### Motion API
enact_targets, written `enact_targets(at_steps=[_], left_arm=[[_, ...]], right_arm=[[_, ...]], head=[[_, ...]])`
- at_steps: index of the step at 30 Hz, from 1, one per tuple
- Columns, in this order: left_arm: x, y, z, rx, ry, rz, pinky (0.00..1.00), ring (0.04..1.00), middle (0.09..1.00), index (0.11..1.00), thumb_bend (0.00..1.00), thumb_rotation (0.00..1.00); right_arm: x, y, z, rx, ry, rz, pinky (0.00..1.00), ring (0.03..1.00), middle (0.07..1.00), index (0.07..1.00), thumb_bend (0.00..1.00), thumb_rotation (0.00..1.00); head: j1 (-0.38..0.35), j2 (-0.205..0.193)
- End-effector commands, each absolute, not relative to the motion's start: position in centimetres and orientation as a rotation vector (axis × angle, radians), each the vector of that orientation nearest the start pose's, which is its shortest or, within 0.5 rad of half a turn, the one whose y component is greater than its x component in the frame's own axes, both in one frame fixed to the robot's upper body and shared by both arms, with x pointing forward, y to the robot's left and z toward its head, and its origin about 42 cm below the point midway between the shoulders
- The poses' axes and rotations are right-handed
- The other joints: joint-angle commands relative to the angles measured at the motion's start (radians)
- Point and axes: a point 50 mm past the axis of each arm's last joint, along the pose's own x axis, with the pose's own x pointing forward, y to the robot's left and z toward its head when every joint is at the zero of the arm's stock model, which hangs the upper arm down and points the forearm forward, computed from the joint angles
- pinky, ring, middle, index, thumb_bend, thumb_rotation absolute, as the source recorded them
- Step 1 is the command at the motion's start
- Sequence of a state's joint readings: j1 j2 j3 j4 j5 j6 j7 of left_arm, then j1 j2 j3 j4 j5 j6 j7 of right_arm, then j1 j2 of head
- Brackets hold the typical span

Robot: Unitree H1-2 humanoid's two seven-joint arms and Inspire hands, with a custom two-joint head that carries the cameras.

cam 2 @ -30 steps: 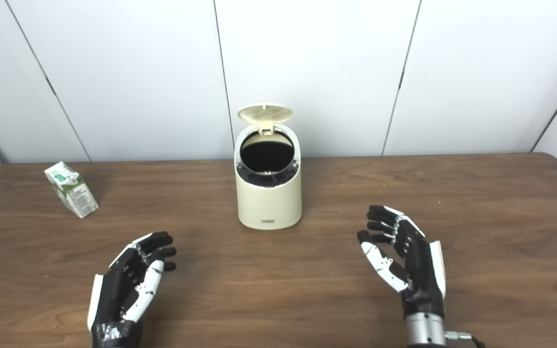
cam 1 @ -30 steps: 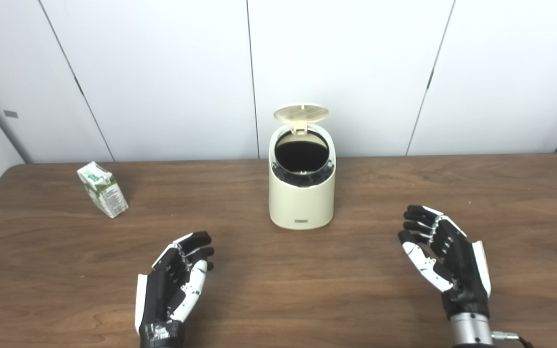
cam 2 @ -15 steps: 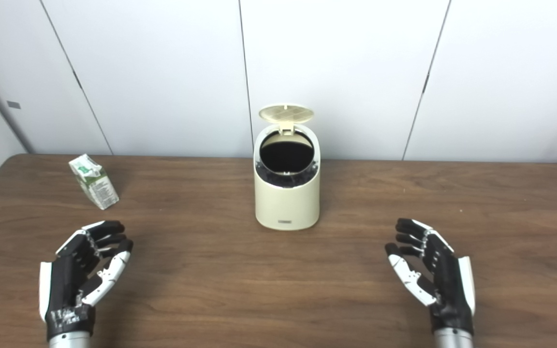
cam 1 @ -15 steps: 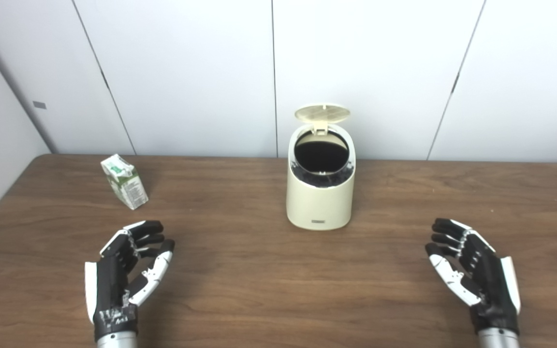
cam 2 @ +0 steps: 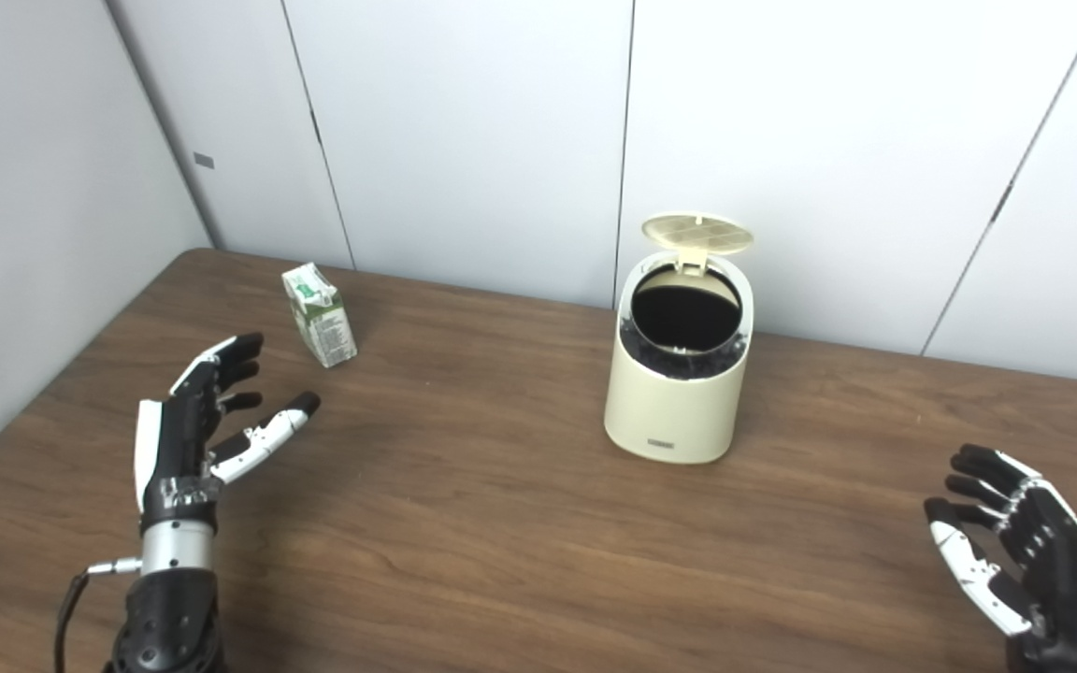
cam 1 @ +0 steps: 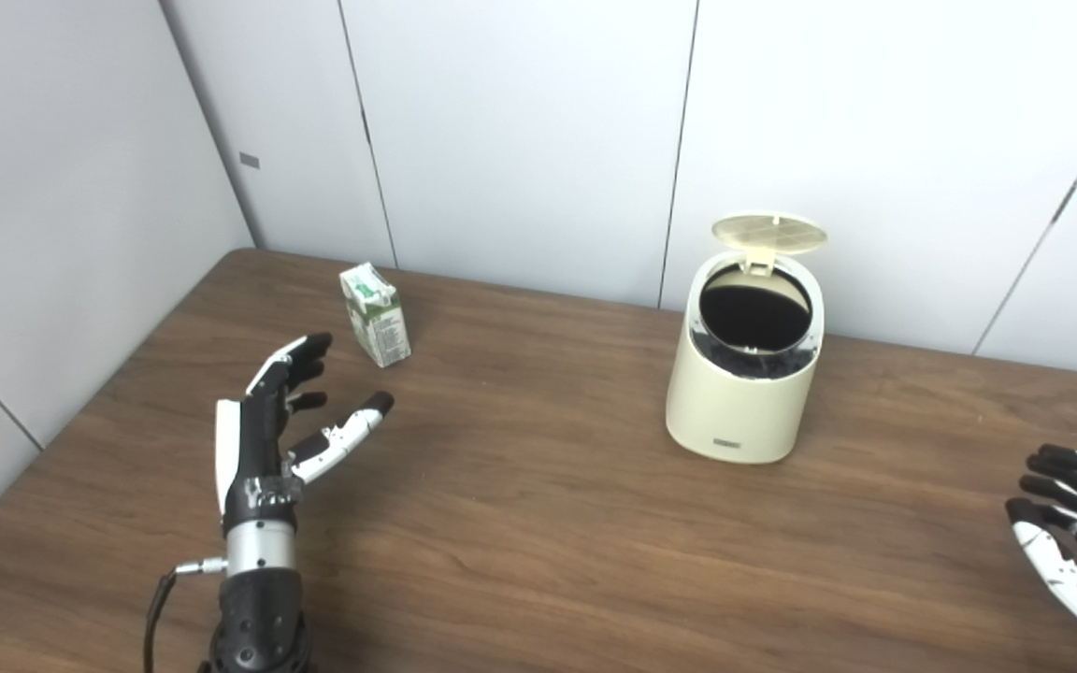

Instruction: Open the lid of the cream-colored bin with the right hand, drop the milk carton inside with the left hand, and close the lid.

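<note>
In the left eye view, the small white and green milk carton stands upright on the brown wooden tabletop, close to its far left corner. The black and white left hand hovers just in front of the carton, apart from it, with fingers spread and thumb held out to the side; it holds nothing. The rounded cream-colored plastic bin stands near the far edge, well to the right of the carton, and its round ribbed lid is tipped up and back on its hinge, so the dark inside is free. I judge that the step in hand is the reach for the carton: the hand should go forward until the carton stands between thumb and fingers, then close on its flat sides, not on the folded top, and not push it over. In the right eye view, the black and white right hand waits at the near right corner, well away from the bin, fingers loosely apart and empty.
</note>
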State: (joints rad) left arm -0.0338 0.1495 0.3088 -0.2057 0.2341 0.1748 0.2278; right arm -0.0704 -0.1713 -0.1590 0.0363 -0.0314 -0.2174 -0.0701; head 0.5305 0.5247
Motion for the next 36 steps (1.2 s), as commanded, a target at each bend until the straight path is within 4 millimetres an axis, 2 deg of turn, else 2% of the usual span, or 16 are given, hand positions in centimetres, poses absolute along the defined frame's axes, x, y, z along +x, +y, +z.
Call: enact_targets(at_steps=[1, 2, 4, 9, 13, 18, 21, 26, 33, 36], left_arm=[[28.4, 35.6, 18.7, 0.397, -0.143, 0.612, 0.76, 0.854, 0.864, 0.9, 0.85, 0.25], [28.7, 35.9, 18.7, 0.41, -0.129, 0.62, 0.78, 0.863, 0.873, 0.906, 0.86, 0.26], [29.2, 36.3, 18.5, 0.423, -0.109, 0.638, 0.78, 0.867, 0.879, 0.908, 0.9, 0.3], [30.4, 37.5, 18.2, 0.45, -0.071, 0.664, 0.8, 0.872, 0.885, 0.923, 0.97, 0.36], [31.2, 38.0, 18.6, 0.473, -0.055, 0.676, 0.73, 0.833, 0.861, 0.918, 1.0, 0.36], [32.2, 38.6, 18.6, 0.508, -0.031, 0.696, 0.71, 0.813, 0.85, 0.897, 1.0, 0.36], [32.7, 39.1, 18.7, 0.48, -0.032, 0.715, 0.74, 0.833, 0.865, 0.89, 1.0, 0.34], [33.7, 40.4, 18.5, 0.509, 0.0, 0.74, 0.77, 0.848, 0.878, 0.916, 1.0, 0.39], [35.2, 40.7, 19.0, 0.517, 0.035, 0.725, 0.69, 0.816, 0.87, 0.91, 1.0, 0.37], [35.8, 40.5, 19.4, 0.514, 0.029, 0.705, 0.66, 0.795, 0.848, 0.891, 1.0, 0.33]], right_arm=[[30.7, -31.8, 13.6, -0.237, -0.34, -0.196, 0.52, 0.645, 0.676, 0.647, 0.26, 0.36], [30.9, -32.1, 13.5, -0.25, -0.344, -0.197, 0.51, 0.631, 0.665, 0.632, 0.29, 0.43], [31.2, -32.5, 13.1, -0.256, -0.342, -0.199, 0.48, 0.618, 0.653, 0.616, 0.34, 0.5], [31.9, -32.9, 13.0, -0.243, -0.325, -0.201, 0.44, 0.589, 0.629, 0.591, 0.41, 0.57], [32.3, -33.3, 12.8, -0.24, -0.326, -0.199, 0.43, 0.568, 0.612, 0.576, 0.39, 0.53], [32.7, -33.9, 12.3, -0.247, -0.339, -0.189, 0.43, 0.567, 0.607, 0.577, 0.37, 0.51], [32.7, -33.6, 12.5, -0.238, -0.331, -0.196, 0.43, 0.564, 0.606, 0.576, 0.38, 0.54], [32.7, -33.9, 12.0, -0.233, -0.345, -0.181, 0.43, 0.561, 0.605, 0.574, 0.37, 0.51], [32.6, -33.6, 12.0, -0.233, -0.343, -0.182, 0.43, 0.561, 0.605, 0.577, 0.38, 0.51], [32.5, -33.4, 12.0, -0.236, -0.338, -0.184, 0.42, 0.555, 0.6, 0.575, 0.38, 0.51]], head=[[0.039, -0.006], [0.063, -0.01], [0.099, -0.02], [0.186, -0.039], [0.205, -0.05], [0.215, -0.059], [0.217, -0.061], [0.211, -0.068], [0.193, -0.07], [0.184, -0.071]])
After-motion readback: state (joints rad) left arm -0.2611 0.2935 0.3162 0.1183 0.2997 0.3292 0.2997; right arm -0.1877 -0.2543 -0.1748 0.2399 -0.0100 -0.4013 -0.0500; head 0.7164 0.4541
